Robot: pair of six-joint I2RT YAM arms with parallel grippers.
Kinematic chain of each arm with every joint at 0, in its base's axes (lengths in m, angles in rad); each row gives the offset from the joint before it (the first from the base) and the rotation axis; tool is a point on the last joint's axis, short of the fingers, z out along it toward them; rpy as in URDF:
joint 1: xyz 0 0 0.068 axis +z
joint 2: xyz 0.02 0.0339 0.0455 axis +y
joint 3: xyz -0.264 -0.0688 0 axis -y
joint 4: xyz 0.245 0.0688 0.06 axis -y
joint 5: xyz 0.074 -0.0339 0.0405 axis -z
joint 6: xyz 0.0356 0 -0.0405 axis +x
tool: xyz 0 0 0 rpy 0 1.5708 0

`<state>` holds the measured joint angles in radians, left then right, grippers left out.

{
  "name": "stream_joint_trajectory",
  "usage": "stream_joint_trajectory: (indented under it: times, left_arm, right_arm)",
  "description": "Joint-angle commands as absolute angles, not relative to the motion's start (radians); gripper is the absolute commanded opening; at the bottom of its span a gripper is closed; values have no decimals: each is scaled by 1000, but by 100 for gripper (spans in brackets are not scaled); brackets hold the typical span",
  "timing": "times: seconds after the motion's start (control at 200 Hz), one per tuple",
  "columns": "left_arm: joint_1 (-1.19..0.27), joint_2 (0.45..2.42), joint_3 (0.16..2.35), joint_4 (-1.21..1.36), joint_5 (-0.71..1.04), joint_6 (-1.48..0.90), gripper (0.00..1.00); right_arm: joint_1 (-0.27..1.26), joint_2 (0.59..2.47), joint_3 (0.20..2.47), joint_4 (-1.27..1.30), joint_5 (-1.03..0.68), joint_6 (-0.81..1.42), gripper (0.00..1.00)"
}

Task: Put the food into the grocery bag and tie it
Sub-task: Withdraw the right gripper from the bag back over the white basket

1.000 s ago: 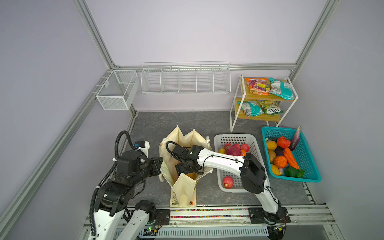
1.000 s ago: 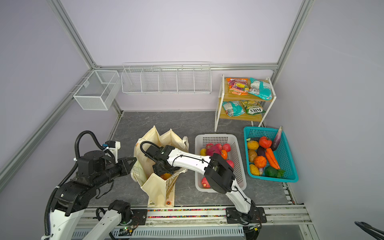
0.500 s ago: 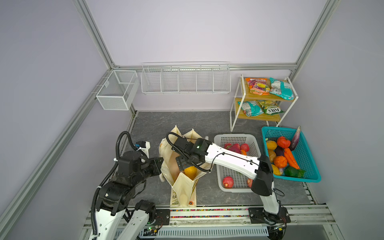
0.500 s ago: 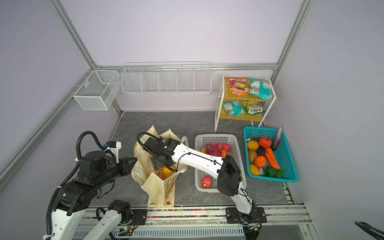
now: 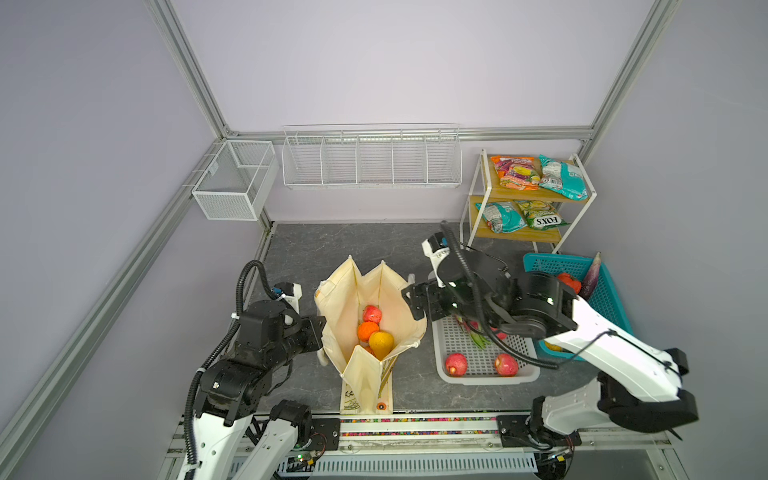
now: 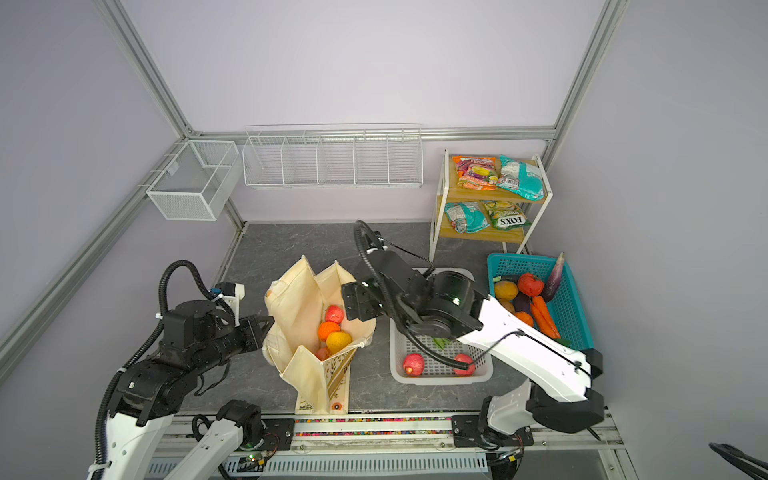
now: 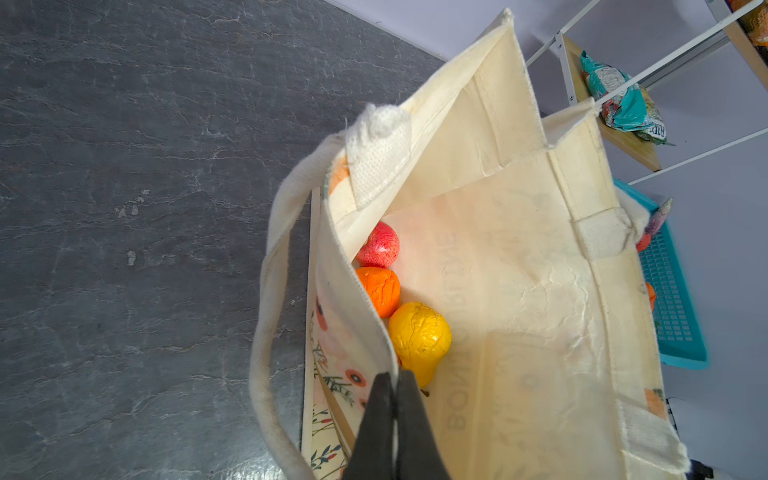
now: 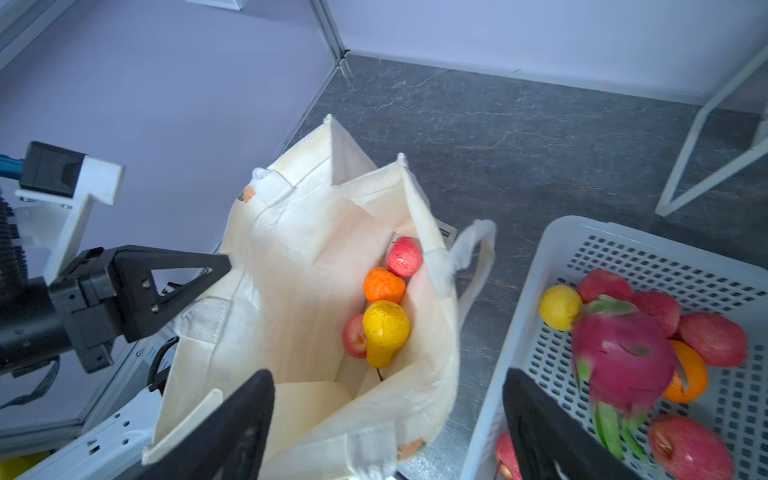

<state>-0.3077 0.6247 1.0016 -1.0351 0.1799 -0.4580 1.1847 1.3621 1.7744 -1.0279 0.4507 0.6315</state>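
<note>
The cream grocery bag [image 5: 370, 291] [image 6: 299, 299] stands open at the front middle. Inside it lie a red apple [image 5: 372, 313], an orange [image 5: 366, 331] and a yellow pear [image 5: 381, 341]; the left wrist view shows the pear [image 7: 419, 338] close up. My left gripper [image 5: 320, 328] [image 7: 392, 378] is shut on the bag's left rim. My right gripper [image 5: 415, 307] [image 8: 386, 386] hangs open and empty over the bag's right edge, next to the white basket [image 5: 486, 376]. More food stays in that basket: red apples [image 5: 456, 364] and a pink dragon fruit [image 8: 619, 353].
A teal basket [image 5: 540, 259] of produce sits at the far right, with an eggplant [image 5: 592, 274] leaning on its rim. Behind it a wooden shelf [image 5: 519, 235] carries snack packets [image 5: 515, 172]. Wire racks [image 5: 370, 158] hang on the back wall.
My right gripper has risen out of the bag and swung right toward the white basket, leaving the yellow pear inside. The left gripper keeps its hold on the rim.
</note>
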Motion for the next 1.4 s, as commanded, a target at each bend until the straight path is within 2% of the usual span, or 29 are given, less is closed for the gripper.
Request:
stream_joint_trajectory:
  times: [0.0, 0.215, 0.45, 0.645, 0.985, 1.395]
  left_arm:
    - [-308, 632, 985, -1111, 182, -438, 0]
    - [-308, 642, 970, -1112, 180, -429, 0]
    - [-308, 655, 938, -1054, 202, -431, 0]
    - [-308, 666, 916, -1010, 230, -434, 0]
    - [-308, 668, 935, -970, 286, -397, 0]
    - [-308, 650, 943, -948, 285, -356, 0]
  right_arm:
    - [1186, 1264, 1653, -1005, 549, 667, 89]
    - [1170, 1086, 1451, -1091, 599, 769, 89]
    - [1128, 1013, 1342, -1197, 638, 818, 88]
    - [1010, 981, 1260, -1210, 611, 817, 88]
    - [738, 1052, 1133, -1121, 443, 744, 89]
    - [553, 1181, 1055, -969, 262, 916, 89]
